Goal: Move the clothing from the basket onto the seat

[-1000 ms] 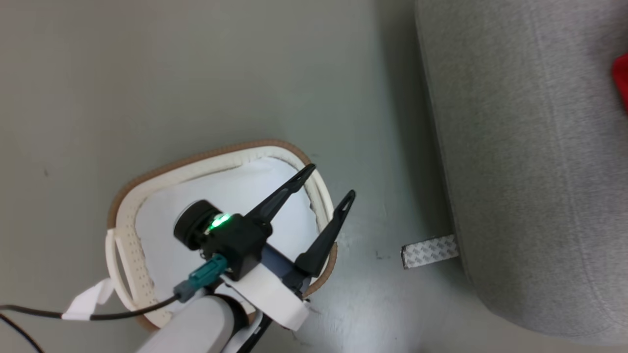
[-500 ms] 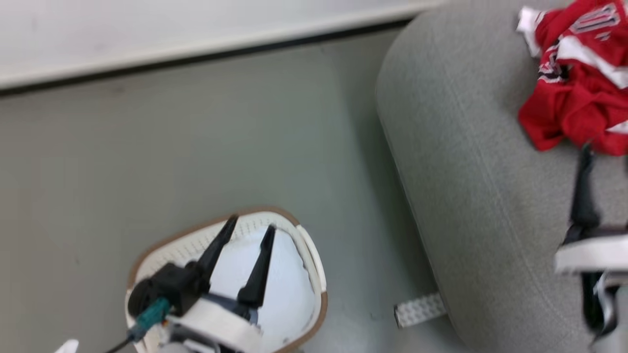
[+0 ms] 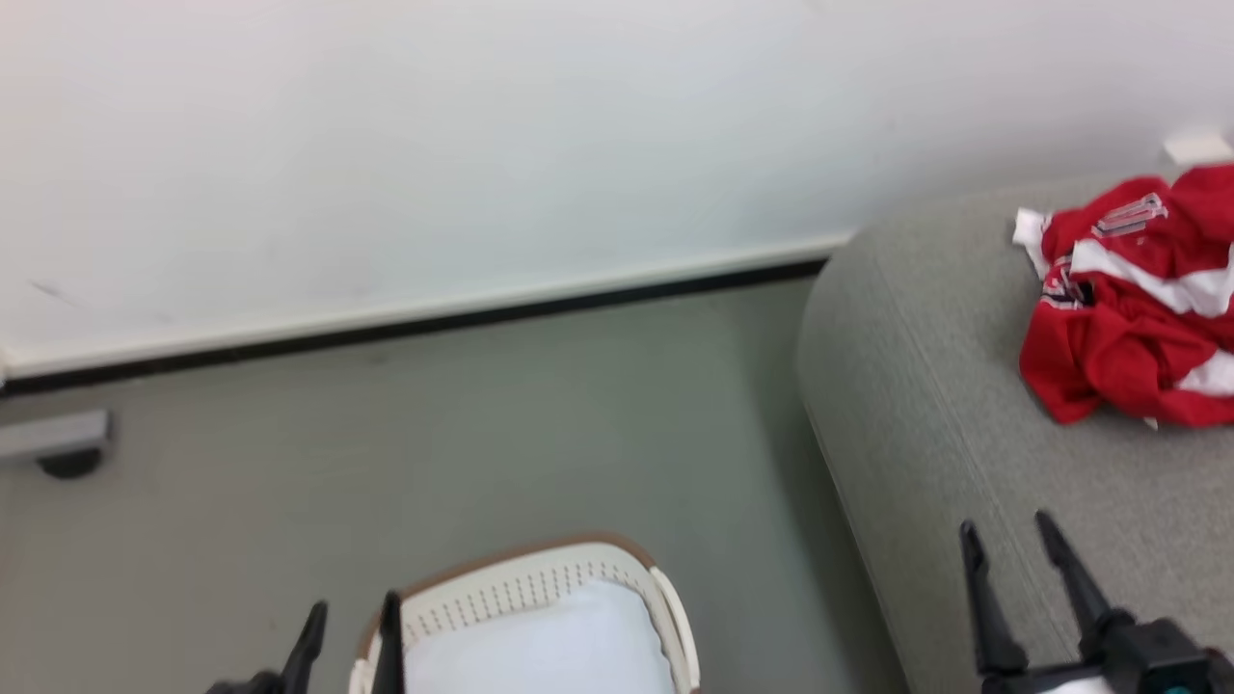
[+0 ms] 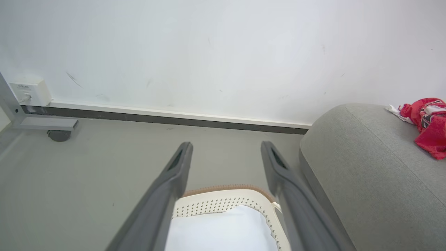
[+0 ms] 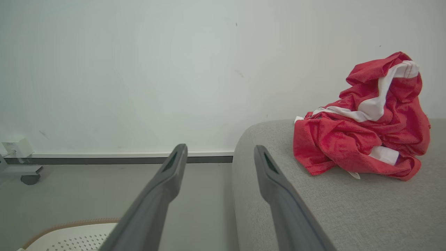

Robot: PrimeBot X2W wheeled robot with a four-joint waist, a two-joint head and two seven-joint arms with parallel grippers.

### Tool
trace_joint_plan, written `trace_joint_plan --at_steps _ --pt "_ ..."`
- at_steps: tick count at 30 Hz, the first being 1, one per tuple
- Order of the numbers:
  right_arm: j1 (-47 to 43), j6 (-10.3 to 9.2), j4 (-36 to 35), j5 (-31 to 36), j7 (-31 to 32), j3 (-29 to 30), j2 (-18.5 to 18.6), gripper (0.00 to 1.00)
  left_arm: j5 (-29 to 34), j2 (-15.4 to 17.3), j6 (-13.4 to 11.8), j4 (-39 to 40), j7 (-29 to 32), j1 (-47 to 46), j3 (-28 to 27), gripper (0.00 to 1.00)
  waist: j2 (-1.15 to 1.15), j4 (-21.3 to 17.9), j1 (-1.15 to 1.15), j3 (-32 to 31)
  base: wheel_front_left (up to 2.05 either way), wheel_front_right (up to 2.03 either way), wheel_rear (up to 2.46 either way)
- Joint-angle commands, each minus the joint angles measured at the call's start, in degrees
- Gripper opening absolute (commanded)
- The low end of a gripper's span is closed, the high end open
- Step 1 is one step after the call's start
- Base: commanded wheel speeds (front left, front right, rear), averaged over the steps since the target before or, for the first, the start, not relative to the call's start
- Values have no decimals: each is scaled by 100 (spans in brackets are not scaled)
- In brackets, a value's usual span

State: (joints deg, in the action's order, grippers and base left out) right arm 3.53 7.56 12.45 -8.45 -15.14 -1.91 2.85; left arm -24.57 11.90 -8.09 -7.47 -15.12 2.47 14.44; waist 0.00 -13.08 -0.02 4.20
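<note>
The red clothing with white stripes lies crumpled in a heap on the grey seat at the right; it shows too in the right wrist view and, small, in the left wrist view. The cream basket with its brown rim stands on the floor at the bottom; only a white bottom shows inside it. My left gripper is open above the basket's left rim, holding nothing. My right gripper is open over the seat's front part, well short of the clothing.
A white wall with a dark baseboard runs behind. A grey metal foot with a caster stands at the left by the wall, under a white wall box. Grey floor lies between the basket and the wall.
The head camera has tilted up, so the wall has come into view and the basket has slid to the bottom edge. Both grippers now show low in the picture, still open.
</note>
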Motion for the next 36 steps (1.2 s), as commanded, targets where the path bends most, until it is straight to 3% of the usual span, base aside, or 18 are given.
trace_joint_plan --at_steps 1,8,19,20,25,36 --pt "-126 -15 34 46 0 -45 19 100 137 -52 44 -25 -2 157 -113 100 0 182 2 -323 0 0 0" --pt "-343 -15 280 -42 0 -344 17 100 535 -414 399 -142 -3 630 -778 100 0 447 2 -621 0 0 0" --pt "-402 -15 585 -167 0 -540 11 100 958 -754 860 -371 -3 659 -1210 100 0 669 2 -758 0 0 0" --pt "-353 0 590 -156 0 -535 -4 0 910 -766 864 -374 1 624 -1189 0 0 668 2 -758 0 0 0" --pt "-460 0 792 -237 15 -540 -19 0 842 -808 867 -621 35 620 -1182 0 0 676 2 -757 0 0 0" --pt "-346 -1 686 -1524 276 -406 44 0 -293 -821 971 -630 361 382 -1330 0 0 732 2 -726 0 0 0"
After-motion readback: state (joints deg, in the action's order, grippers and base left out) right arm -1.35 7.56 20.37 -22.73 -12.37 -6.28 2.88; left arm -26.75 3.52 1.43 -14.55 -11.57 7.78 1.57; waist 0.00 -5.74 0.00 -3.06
